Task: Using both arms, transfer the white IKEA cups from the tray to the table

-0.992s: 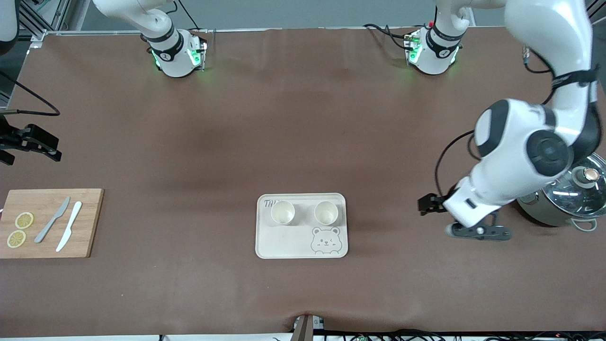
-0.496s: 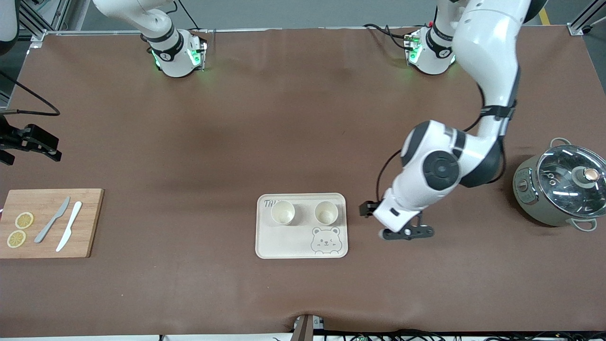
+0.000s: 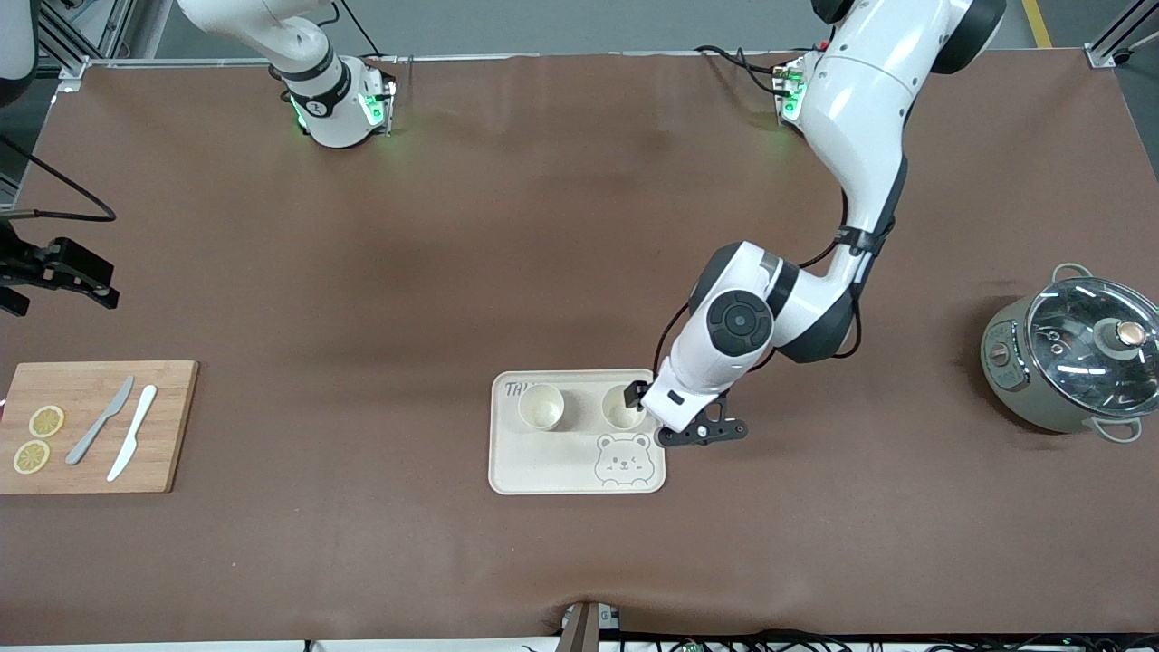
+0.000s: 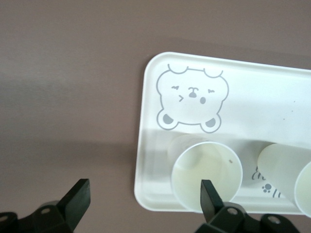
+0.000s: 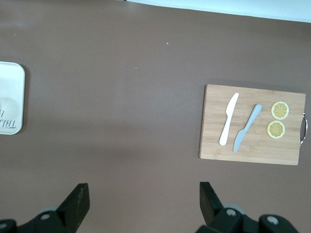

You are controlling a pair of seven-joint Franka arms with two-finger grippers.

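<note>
Both cups (image 3: 541, 406) sit on the tray (image 3: 543, 471). The left gripper (image 4: 141, 204), jaws wide, hangs over the tray's edge beside one cup (image 4: 206, 177), apparently lining up a grasp. The right gripper (image 5: 141, 204) waits wide open above bare table (image 3: 362, 272).

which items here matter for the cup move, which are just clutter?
Job: two white cups standing on the bear tray; brown table; left gripper open over the tray's edge by one cup; right gripper open, waiting above the table.

Clutter: cutting board with two knives and lemon slices; lidded pot.
</note>
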